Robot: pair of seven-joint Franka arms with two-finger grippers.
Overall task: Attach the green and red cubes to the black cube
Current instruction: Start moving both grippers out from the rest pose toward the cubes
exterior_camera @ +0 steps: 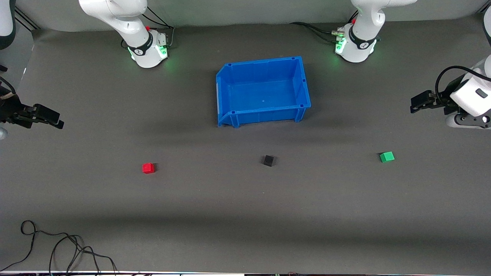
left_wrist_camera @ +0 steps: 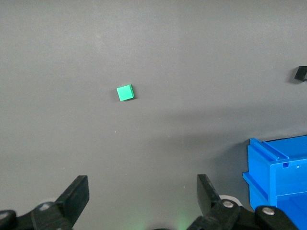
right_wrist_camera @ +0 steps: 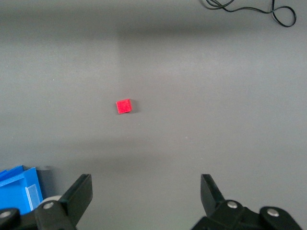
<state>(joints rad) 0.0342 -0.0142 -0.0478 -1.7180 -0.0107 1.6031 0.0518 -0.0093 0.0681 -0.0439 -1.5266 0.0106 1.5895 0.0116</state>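
Grey table (exterior_camera: 245, 214) lying under both arms, holding a blue bin (exterior_camera: 303, 82) near the bases and three cubes in a loose row nearer the front camera. Sitting in the middle, just nearer the camera than the bin: black cube (exterior_camera: 268, 160). Resting well apart from it toward the right arm's end: red cube (exterior_camera: 148, 168). Resting well apart toward the left arm's end: green cube (exterior_camera: 387, 156). Touching nothing, all three.

Hanging over the table's edge at its own end, left gripper (exterior_camera: 416, 103), fingers spread wide and gripping nothing, looking down on green. Hovering at the opposite edge, right gripper (exterior_camera: 57, 122), fingers likewise parted and empty, looking down on red.

Judging from this layout, sitting at the very start: nothing picked up, nothing joined. Remaining: fetching green, fetching red, pressing each against black. Trailing along the table's camera-side edge, a loose cable (exterior_camera: 57, 249), well clear of the work.
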